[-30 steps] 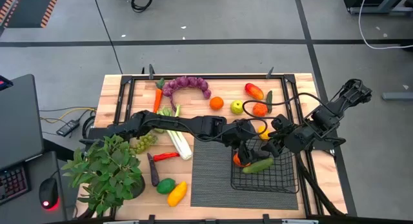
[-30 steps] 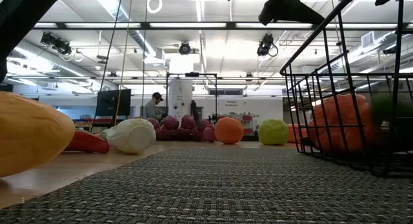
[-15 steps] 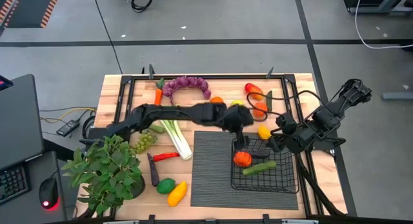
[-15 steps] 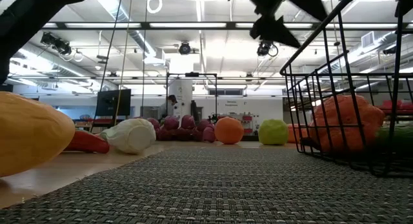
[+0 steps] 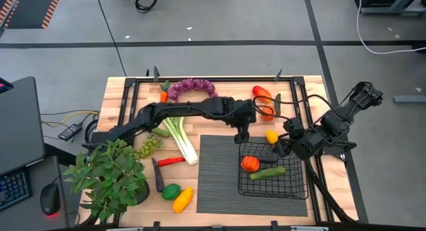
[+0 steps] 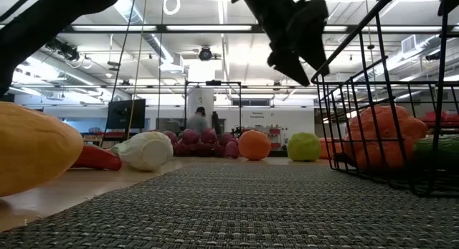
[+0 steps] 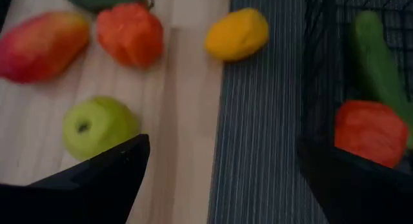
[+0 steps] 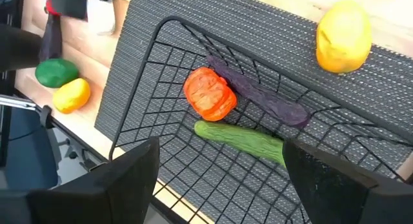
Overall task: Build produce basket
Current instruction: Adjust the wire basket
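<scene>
The basket (image 5: 274,170) is sitting on the ribbed mat (image 5: 219,171) at the right of the desk (image 5: 126,111). It is holding a red-orange tomato-like piece (image 5: 249,164), a cucumber (image 5: 268,172) and, per the right wrist view, a dark purple piece (image 8: 258,98) beside them.

The left end effector (image 5: 241,135) is hanging just beyond the basket's far left corner. Its fingers are spread wide and holding nothing, which suggests it is lining up on the loose produce below. In the left wrist view the green apple (image 7: 97,126), an orange-red pepper (image 7: 131,33) and a yellow piece (image 7: 237,33) are lying nearest.

The right end effector (image 5: 285,146) is waiting at the basket's far right corner. Its fingers are wide apart and empty, probably so placed to steady the basket.

The low view is cutting off the basket's right side. Whether the purple piece is the eggplant cannot be told. The grapes (image 5: 192,88), leek (image 5: 180,139) and potted plant (image 5: 110,178) are lying well apart from the basket.
</scene>
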Robot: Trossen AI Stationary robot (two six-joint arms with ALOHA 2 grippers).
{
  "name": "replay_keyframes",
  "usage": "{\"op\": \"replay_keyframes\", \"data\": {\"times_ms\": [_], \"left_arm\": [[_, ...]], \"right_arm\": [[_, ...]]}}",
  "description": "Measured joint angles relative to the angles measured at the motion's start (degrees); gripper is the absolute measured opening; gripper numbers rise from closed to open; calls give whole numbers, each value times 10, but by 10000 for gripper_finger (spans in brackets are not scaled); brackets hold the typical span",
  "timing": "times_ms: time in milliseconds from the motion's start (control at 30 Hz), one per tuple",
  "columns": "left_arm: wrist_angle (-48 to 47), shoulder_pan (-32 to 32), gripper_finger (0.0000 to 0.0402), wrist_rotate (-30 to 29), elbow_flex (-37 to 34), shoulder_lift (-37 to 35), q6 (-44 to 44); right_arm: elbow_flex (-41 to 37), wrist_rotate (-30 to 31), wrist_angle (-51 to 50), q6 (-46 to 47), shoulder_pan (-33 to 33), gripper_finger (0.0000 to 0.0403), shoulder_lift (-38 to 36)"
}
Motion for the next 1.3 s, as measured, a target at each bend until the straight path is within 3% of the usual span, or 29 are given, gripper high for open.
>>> {"op": "replay_keyframes", "data": {"times_ms": [1200,1300], "left_arm": [[-50,-38,396,-4,-1,22,37],[-51,-34,396,-27,-1,22,52]], "right_arm": [[0,3,-24,-43,3,329,12],[0,4,-29,-43,3,329,12]]}}
